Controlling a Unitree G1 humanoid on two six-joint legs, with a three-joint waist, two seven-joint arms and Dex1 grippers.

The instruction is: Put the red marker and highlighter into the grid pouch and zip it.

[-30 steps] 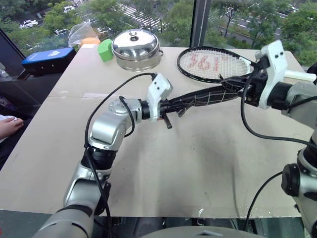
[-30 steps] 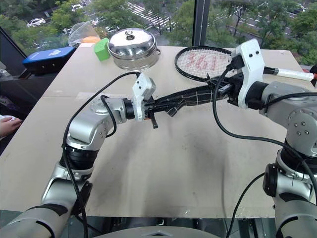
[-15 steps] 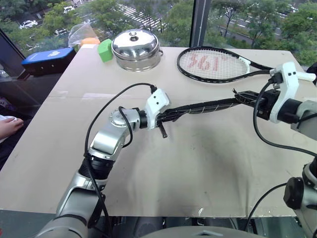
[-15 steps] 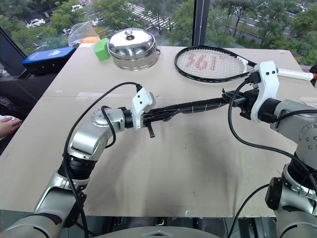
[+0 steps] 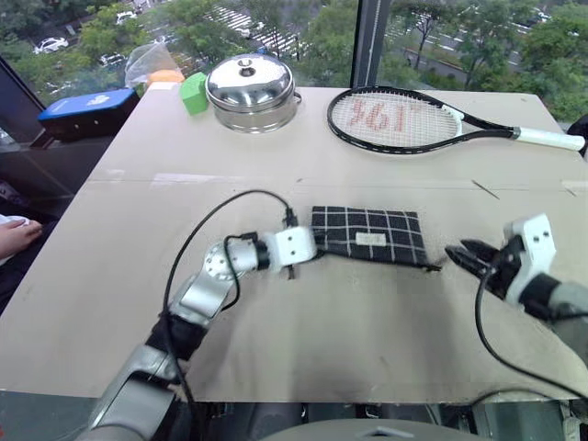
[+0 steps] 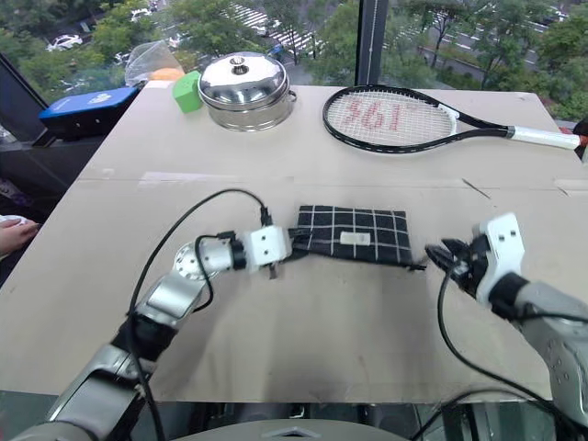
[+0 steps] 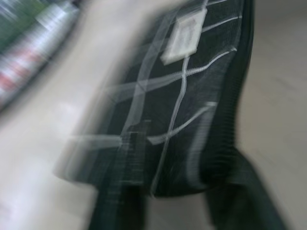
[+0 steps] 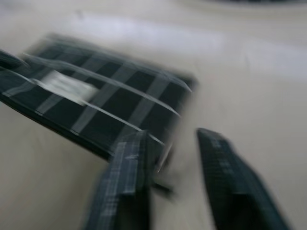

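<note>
In the middle of the table [image 5: 367, 367] the grid pouch [image 5: 367, 235] lies flat, label side up, with a gripper parked at each short end. The left gripper [image 5: 303, 246] sits right at the pouch's left edge and the right gripper [image 5: 459, 254] is just off its right corner, near the zipper pull cord [image 6: 418, 266]. Both have their black fingers spread apart and neither is holding anything, so I'd guess the pouch has been set down on purpose. Marker and highlighter aren't lying out anywhere; probably inside, and it looks zipped, though I can't say for sure. Tennis racket [image 5: 404, 119], steel pot [image 5: 253, 90] and green cube [image 5: 194, 92] sit well behind.
</note>
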